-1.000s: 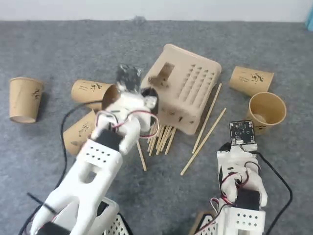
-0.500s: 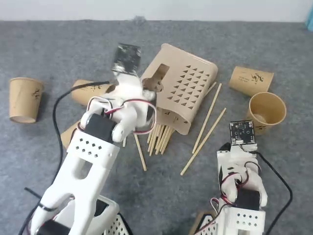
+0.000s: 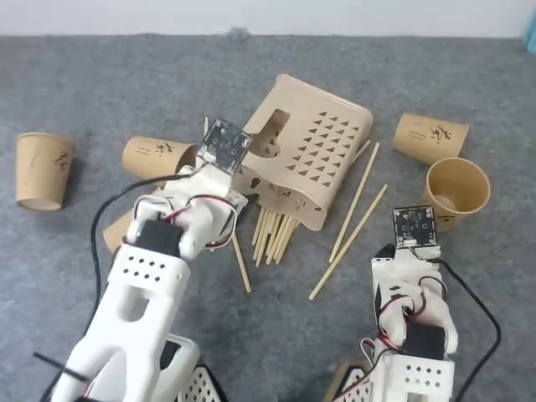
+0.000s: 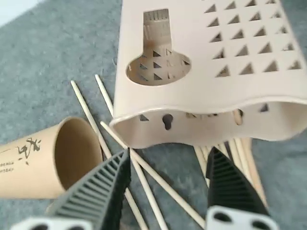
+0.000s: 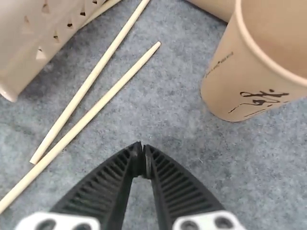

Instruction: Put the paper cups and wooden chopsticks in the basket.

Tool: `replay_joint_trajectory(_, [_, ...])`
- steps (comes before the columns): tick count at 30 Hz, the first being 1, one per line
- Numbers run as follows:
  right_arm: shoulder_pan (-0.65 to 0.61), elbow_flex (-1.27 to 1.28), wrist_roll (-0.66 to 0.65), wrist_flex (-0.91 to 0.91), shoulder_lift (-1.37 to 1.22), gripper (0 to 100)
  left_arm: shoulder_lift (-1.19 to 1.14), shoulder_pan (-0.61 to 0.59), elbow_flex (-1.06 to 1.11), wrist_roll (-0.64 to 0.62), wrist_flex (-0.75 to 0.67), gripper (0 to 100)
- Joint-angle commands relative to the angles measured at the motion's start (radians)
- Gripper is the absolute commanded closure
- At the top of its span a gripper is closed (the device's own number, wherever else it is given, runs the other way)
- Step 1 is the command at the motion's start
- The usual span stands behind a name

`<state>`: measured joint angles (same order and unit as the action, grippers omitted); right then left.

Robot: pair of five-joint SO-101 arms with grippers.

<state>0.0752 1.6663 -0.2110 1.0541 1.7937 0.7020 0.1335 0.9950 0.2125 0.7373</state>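
Note:
The beige basket [image 3: 314, 155] lies on its side, its open mouth toward the arms. A bundle of wooden chopsticks [image 3: 272, 234] lies at that mouth, and two more chopsticks [image 3: 356, 205] lie to its right. My left gripper [image 4: 168, 160] is open just in front of the basket rim [image 4: 192, 129], over loose chopsticks [image 4: 144, 179] and beside a lying paper cup [image 4: 43, 158]. My right gripper [image 5: 143, 160] is shut and empty, low over the carpet near an upright cup [image 5: 259, 62] and two chopsticks [image 5: 88, 103].
More paper cups lie about: one at the far left [image 3: 42, 167], one by the left arm [image 3: 155, 155], one partly under it [image 3: 117, 230], one lying at the right [image 3: 430, 136] beside the upright cup [image 3: 455, 191]. Grey carpet covers the table.
The basket still lies on the same side, showing triangular holes. My left arm has drawn back from the basket toward the near left. The right arm has not moved.

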Motion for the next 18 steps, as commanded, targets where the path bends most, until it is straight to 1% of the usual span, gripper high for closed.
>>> replay_joint_trajectory(1, [0.016,0.015,-0.009,-0.019,0.019,99.0,0.041,-0.032,0.064,0.015,-0.206,75])
replay_joint_trajectory(4, [0.016,0.015,-0.009,-0.018,0.019,99.0,0.04,-0.063,0.125,0.015,-0.341,75])
replay_joint_trajectory(6, [0.016,0.015,-0.009,-0.018,0.019,99.0,0.02,-0.074,0.151,0.015,-0.405,75])
replay_joint_trajectory(10, [0.016,0.015,-0.009,-0.019,0.019,99.0,-0.135,-0.074,0.128,0.017,-0.508,75])
replay_joint_trajectory(15, [0.016,0.015,-0.009,-0.022,0.019,99.0,-0.396,-0.068,-0.038,0.008,-0.52,75])
replay_joint_trajectory(18, [0.016,0.015,-0.009,-0.022,0.019,99.0,-0.517,-0.068,-0.137,-0.057,-0.523,75])
